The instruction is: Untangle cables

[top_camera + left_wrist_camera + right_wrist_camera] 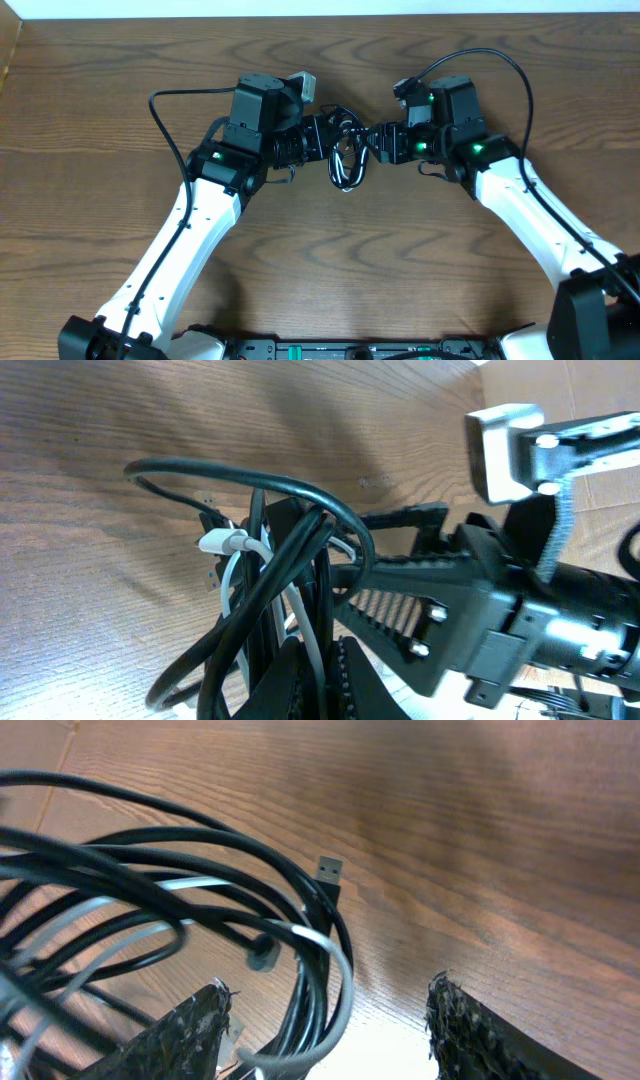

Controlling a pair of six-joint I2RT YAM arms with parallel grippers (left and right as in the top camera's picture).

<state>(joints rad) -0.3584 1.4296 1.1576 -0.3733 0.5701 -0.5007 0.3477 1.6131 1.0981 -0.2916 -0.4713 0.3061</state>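
The cables (347, 168) form a tangled bunch of black loops and one white cord, held off the wood table between my two arms. My left gripper (322, 135) is shut on the bunch. In the left wrist view its jaws (322, 650) pinch the white cord together with black strands, and a white plug (222, 543) sticks out to the left. My right gripper (372, 142) faces it from the right and is open. In the right wrist view black loops and a grey-white strand (322, 982) hang between its spread fingers (195, 1025), and a black USB plug (331, 873) points upward.
Thick black arm wires (170, 110) arc over the table behind each arm. The table's far edge (320, 16) runs along the top, and a rail (360, 350) lies along the front edge. My right arm's body (520, 610) fills the right of the left wrist view.
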